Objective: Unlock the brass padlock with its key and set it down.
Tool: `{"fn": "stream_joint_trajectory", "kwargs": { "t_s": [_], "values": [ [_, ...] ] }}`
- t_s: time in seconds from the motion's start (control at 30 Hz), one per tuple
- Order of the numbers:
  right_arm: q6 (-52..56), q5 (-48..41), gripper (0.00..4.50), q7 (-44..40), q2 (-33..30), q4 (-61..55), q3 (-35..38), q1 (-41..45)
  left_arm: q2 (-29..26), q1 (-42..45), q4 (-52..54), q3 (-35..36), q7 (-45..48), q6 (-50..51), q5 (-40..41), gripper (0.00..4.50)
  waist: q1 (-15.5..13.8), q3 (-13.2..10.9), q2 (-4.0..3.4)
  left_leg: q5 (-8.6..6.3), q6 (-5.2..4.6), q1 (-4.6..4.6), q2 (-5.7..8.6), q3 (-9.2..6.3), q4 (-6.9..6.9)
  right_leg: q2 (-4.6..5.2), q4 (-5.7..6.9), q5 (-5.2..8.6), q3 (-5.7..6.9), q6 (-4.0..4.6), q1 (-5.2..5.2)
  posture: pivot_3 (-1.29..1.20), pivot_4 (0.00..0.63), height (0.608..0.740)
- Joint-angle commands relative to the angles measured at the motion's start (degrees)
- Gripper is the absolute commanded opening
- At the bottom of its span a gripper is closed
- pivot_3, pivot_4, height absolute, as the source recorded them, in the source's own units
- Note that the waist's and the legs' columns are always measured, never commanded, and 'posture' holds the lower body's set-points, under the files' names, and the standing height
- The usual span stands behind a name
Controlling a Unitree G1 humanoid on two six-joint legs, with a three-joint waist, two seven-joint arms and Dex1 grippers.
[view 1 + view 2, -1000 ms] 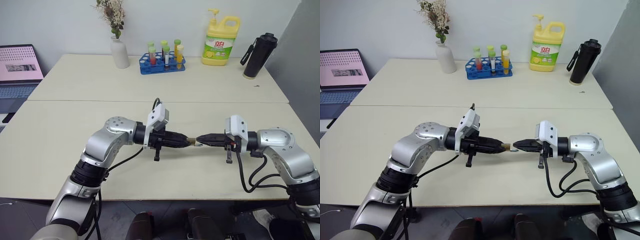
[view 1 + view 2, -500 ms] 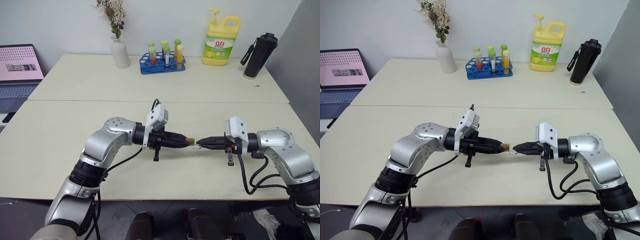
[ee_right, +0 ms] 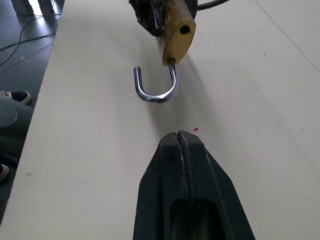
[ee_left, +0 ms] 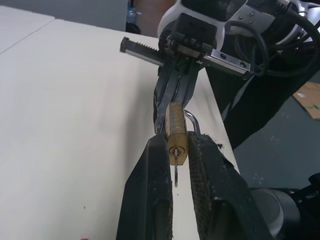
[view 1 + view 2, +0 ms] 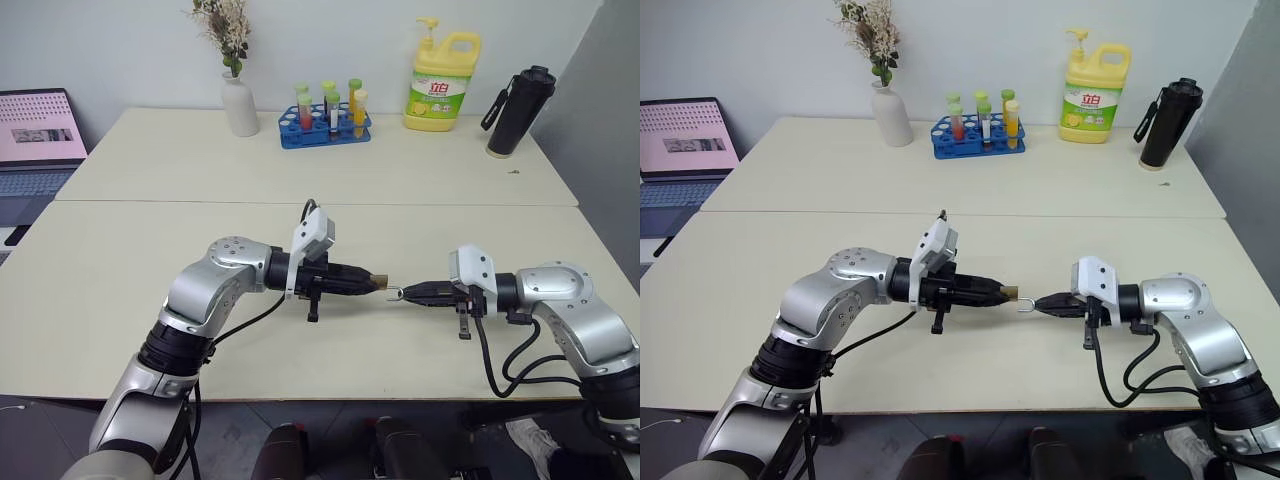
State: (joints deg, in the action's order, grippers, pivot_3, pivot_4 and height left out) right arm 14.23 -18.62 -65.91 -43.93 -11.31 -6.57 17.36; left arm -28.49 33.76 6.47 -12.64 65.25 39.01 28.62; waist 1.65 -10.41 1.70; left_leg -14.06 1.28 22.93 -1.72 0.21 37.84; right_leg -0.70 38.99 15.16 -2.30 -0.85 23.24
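Note:
My left gripper (image 5: pixel 372 284) is shut on the brass padlock (image 5: pixel 379 283) and holds it level above the table (image 5: pixel 120 300). The golden body (image 4: pixel 176 129) sits clamped between the two fingers. Its silver shackle (image 3: pixel 156 89) has sprung open and sticks out as a free hook toward my right gripper. The key (image 4: pixel 176 172) is a thin silvery sliver at the keyhole end. My right gripper (image 5: pixel 408 295) is shut with nothing between its fingers (image 3: pixel 177 150), its tip a short gap from the shackle.
At the table's far edge stand a white vase with dried flowers (image 5: pixel 239 100), a blue test-tube rack (image 5: pixel 325 125), a yellow detergent bottle (image 5: pixel 441 85) and a black flask (image 5: pixel 518 110). A laptop (image 5: pixel 38 140) is off to the left.
My right gripper has drawn back to the right and slightly down, away from the padlock. The shackle now stands open in the gap. The left gripper has stayed in place.

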Motion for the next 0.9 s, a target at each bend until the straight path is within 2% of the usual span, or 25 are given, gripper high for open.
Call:
{"fn": "stream_joint_trajectory", "kwargs": {
  "t_s": [0.03,0.2,0.23,0.37,0.57,0.9],
  "values": [
    [1.15,-2.42,0.92,3.12,-0.94,-4.94,6.32,-4.89,1.61,-3.45,3.91,2.92,-5.59,3.77,2.43,0.17,-0.01,0.0,0.0,0.0,0.0,0.0,-0.03,-0.01,-0.01,0.02,0.01,0.01,0.0,-0.01,0.0,0.0,0.15,0.74],
    [6.59,-6.21,2.7,5.91,-1.68,-12.17,10.44,-10.16,3.19,-7.83,5.66,3.62,-9.99,8.84,4.09,0.17,0.03,0.0,0.0,0.0,0.0,0.0,-0.02,-0.02,0.01,0.05,0.03,0.0,-0.01,-0.02,0.0,0.0,0.15,0.74],
    [7.16,-6.54,3.15,6.13,-1.91,-13.1,10.76,-10.59,3.48,-8.18,5.74,3.81,-10.54,9.64,4.59,0.17,0.07,0.0,0.0,0.0,0.0,-0.01,-0.03,-0.03,0.01,0.04,0.04,-0.01,0.0,-0.04,0.0,0.0,0.15,0.74],
    [8.1,-6.63,4.49,7.25,-2.23,-16.81,10.22,-11.26,6.6,-8.55,3.26,4.82,-15.06,14.78,6.71,0.17,0.01,0.0,0.0,0.0,0.0,-0.02,0.0,-0.06,0.01,0.04,0.05,-0.03,0.03,-0.07,-0.02,0.0,0.15,0.74],
    [7.71,-0.54,4.5,11.08,-0.64,-15.78,4.54,-9.67,12.33,-6.35,-4.16,4.49,-23.03,18.1,4.23,0.17,-0.01,0.0,0.01,0.0,0.0,-0.01,0.05,-0.06,0.01,0.03,0.03,-0.03,0.02,-0.07,-0.02,0.0,0.15,0.74],
    [7.49,1.97,4.5,11.94,-0.14,-14.46,2.33,-10.06,14.49,-5.96,-7.46,4.22,-25.42,18.19,3.02,0.17,0.03,0.0,0.01,0.0,0.0,-0.01,0.06,-0.04,0.0,0.02,0.02,-0.03,0.0,-0.07,-0.02,0.0,0.15,0.74]
  ]
}}
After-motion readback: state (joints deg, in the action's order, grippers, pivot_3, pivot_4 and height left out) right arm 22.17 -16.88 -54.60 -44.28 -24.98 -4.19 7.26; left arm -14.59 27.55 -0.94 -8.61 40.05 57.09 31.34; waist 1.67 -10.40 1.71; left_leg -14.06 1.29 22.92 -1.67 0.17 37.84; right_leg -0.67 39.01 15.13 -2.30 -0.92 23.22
